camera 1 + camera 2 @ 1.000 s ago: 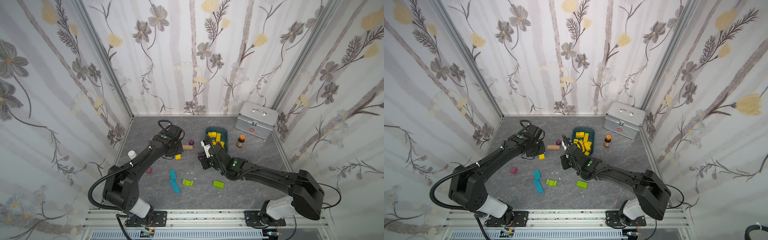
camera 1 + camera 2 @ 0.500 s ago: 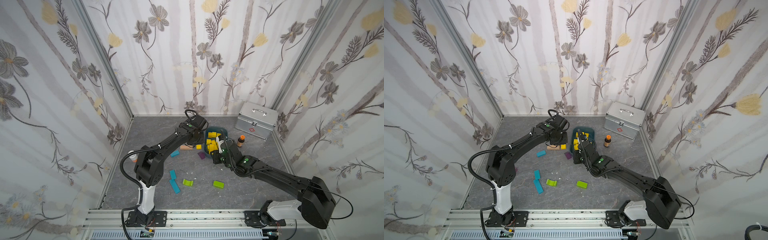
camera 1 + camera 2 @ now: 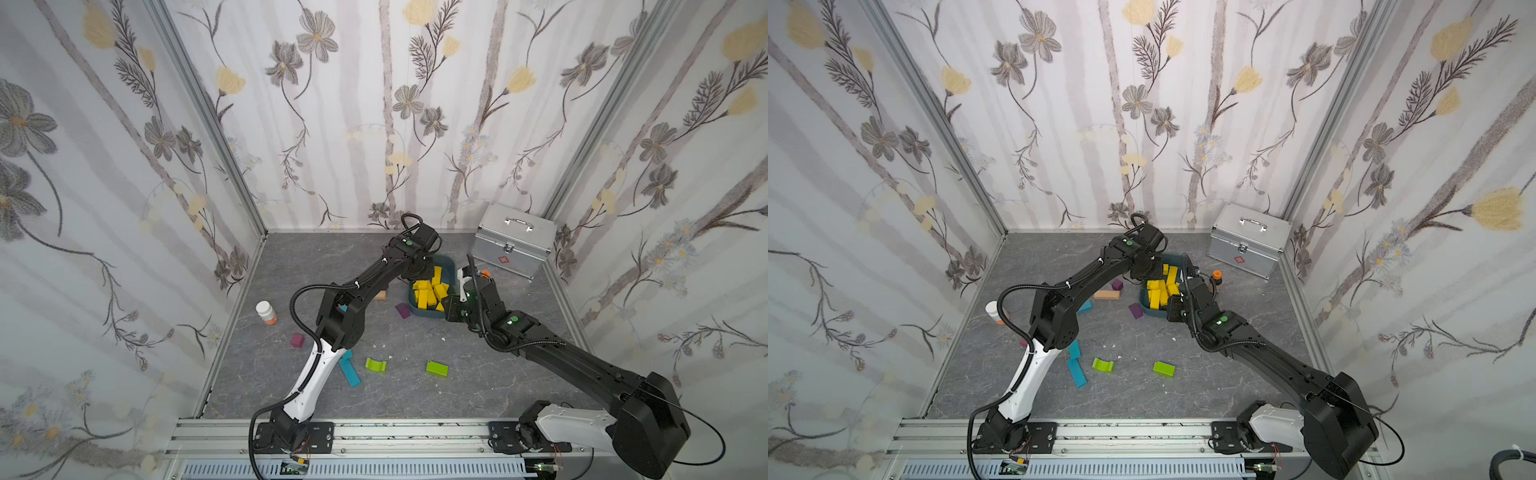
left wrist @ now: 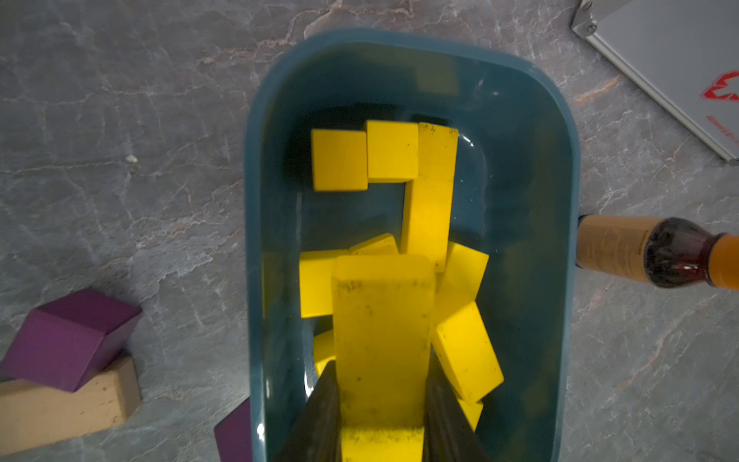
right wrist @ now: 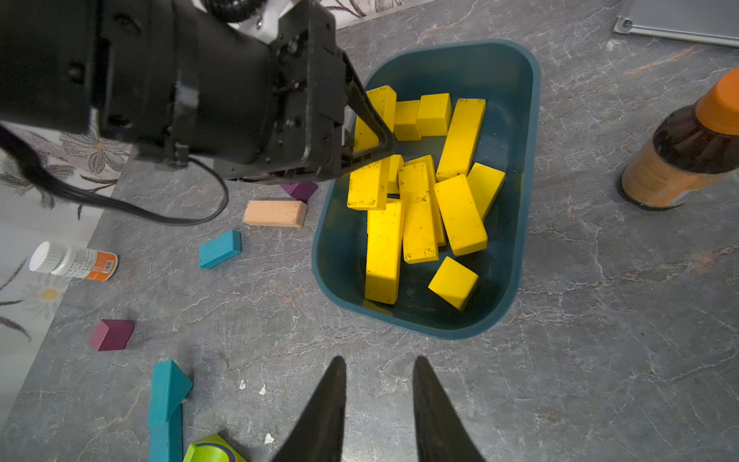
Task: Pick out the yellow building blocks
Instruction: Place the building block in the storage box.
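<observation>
Yellow building blocks [image 5: 460, 216] piled in teal bin [image 5: 518, 180], left jaws clamped on one yellow bar [image 4: 382, 340] over it, right jaws narrowly apart, empty

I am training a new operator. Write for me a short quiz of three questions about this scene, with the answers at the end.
1. True or false: the left claw grips a yellow bar over the teal bin.
2. Which blocks lie inside the bin? A) purple B) yellow C) lime-green
3. Fill in: the right claw is ___, with nothing between its fingers.

Key: 1 true; 2 B, the yellow building blocks; 3 open.
</observation>
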